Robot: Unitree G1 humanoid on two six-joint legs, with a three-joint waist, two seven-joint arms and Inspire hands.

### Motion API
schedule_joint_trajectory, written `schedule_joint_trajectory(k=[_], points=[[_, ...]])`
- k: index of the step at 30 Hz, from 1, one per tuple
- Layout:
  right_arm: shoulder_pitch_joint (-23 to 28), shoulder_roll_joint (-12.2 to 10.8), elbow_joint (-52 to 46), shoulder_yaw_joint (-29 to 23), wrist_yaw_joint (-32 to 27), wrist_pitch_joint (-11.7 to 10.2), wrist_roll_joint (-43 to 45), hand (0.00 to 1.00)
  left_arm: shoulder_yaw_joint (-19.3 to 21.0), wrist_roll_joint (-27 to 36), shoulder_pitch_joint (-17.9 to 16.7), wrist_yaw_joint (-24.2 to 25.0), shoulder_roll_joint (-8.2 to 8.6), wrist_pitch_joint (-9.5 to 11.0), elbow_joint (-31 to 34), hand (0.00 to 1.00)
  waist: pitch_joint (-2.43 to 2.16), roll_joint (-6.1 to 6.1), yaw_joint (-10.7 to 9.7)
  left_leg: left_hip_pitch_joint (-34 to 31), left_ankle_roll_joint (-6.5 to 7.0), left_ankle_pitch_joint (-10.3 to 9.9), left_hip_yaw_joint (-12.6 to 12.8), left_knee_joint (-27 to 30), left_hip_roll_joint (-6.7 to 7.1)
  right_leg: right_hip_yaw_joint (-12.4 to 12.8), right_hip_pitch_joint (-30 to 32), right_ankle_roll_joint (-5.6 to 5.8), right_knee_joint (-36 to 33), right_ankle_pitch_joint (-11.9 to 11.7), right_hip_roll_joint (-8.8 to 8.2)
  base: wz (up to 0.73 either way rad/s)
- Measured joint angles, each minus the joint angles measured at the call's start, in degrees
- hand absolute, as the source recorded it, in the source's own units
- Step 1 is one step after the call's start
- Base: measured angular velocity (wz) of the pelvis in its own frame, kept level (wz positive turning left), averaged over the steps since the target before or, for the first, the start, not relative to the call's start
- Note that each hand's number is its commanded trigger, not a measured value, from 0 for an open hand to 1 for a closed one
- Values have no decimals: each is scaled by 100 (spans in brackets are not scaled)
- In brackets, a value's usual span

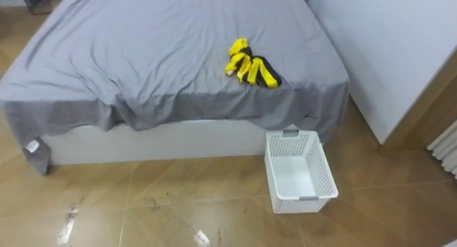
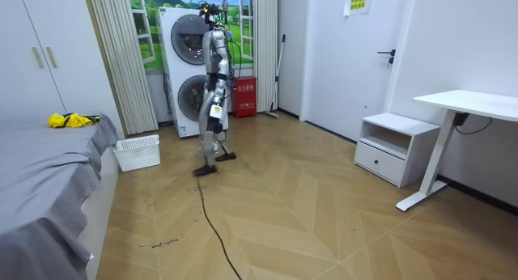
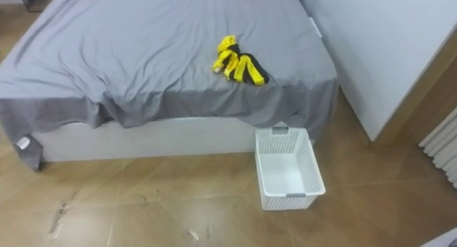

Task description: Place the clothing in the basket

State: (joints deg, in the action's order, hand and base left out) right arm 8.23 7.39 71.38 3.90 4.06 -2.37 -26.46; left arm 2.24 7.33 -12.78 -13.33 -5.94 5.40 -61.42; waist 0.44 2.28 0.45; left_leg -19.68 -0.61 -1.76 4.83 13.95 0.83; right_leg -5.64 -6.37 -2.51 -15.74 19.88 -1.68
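Yellow clothes point(image 1: 246, 65) on bed point(image 1: 143, 54); basket point(image 1: 300, 172) on floor beside; robot well apart.

Both eye views looked down from the robot's head, well back on the floor point(image 1: 178, 204), at the edge of the bed point(image 1: 143, 47) and the basket point(image 1: 303, 198), nearly the same scene. The room view stood farther off beside the bed, facing the robot across the floor; it shared the bed's corner, basket and clothes point(image 1: 246, 65).
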Motion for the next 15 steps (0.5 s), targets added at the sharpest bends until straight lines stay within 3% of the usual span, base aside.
schedule_joint_trajectory(k=[1, 2, 4, 5, 6, 7, 8, 9, 10, 11, 13, 14, 15], points=[[15, 11, -11, -7, -18, 1, 16, 0, -5, 1, -19, 5, 31, 2, -1, 0, -6, 19, -24, -27, 114, 374, 81, -12, 43, 117, -55, 67, 24, 121, -44, 0], [12, 28, -11, -27, -28, 6, 64, 0, -7, -1, 36, 24, 65, 12, -1, 0, -15, 69, -39, -150, 239, 517, 168, 70, 172, 129, -49, 162, 11, 226, -185, 7], [-36, 58, -22, -111, -28, 47, 224, 0, -11, -7, 111, 44, 70, 111, 2, 0, -37, 165, -52, -546, 340, 331, 284, 332, 377, 242, -38, 262, 59, 342, -443, 31], [-35, 82, -26, -218, -36, 107, 290, 0, -7, -32, 161, 60, 72, 160, 10, 0, -64, 130, -68, -825, 539, 136, 575, 680, 446, 438, -87, 320, 70, 507, -601, 43], [6, 86, -19, -263, -42, 134, 315, 0, 3, -52, 169, 67, 71, 182, -2, 0, -92, 157, -71, -839, 781, -43, 657, 839, 513, 544, -111, 368, 57, 592, -683, 19], [-50, 72, -37, -296, -91, 156, 324, 0, 7, -57, 203, 70, 66, 201, -12, 0, -69, 175, 54, -822, 858, -349, 781, 1149, 591, 572, -133, 532, -45, 568, -831, -20], [-43, 38, -135, -296, -91, 124, 347, 0, -11, -73, 197, 71, 39, 219, -9, 0, -53, 201, 135, -611, 916, -634, 863, 1351, 624, 532, -206, 701, -248, 395, -883, -39], [-48, 24, -203, -292, -92, 97, 377, 0, -12, -78, 199, 71, 36, 219, -7, 0, -49, 204, 162, -453, 926, -764, 898, 1380, 626, 509, -203, 735, -494, 266, -915, -42], [-60, -29, -328, -294, -95, -2, 416, 0, -8, -74, 179, 68, 25, 226, -15, 0, 5, 270, 164, -102, 945, -895, 940, 1322, 665, 473, -128, 722, -1187, -75, -963, -24], [-43, -51, -466, -277, -102, -79, 421, 0, -28, -100, 207, 60, 25, 247, 7, 0, 10, 246, 149, 350, 940, -1015, 929, 1041, 705, 398, 121, 714, -2064, -610, -1015, -17], [-109, -44, -574, -235, -91, -126, 404, 0, -147, -293, 308, 34, -2, 294, 6, 0, 8, 153, 150, 988, 946, -1192, 837, 543, 726, 350, 705, 648, -3420, -1426, -1037, -11], [-158, -45, -685, -239, -71, -125, 391, 0, -125, -467, 386, 11, 6, 333, -10, 0, 30, 119, 176, 1333, 934, -1230, 747, 322, 700, 187, 1176, 511, -4027, -1110, -990, -6], [-160, -45, -783, -239, -64, -125, 362, 0, -138, -573, 419, -2, 8, 352, -17, 0, 53, 51, 161, 1485, 925, -1240, 687, 222, 664, 82, 1420, 426, -4172, -874, -930, 3]])
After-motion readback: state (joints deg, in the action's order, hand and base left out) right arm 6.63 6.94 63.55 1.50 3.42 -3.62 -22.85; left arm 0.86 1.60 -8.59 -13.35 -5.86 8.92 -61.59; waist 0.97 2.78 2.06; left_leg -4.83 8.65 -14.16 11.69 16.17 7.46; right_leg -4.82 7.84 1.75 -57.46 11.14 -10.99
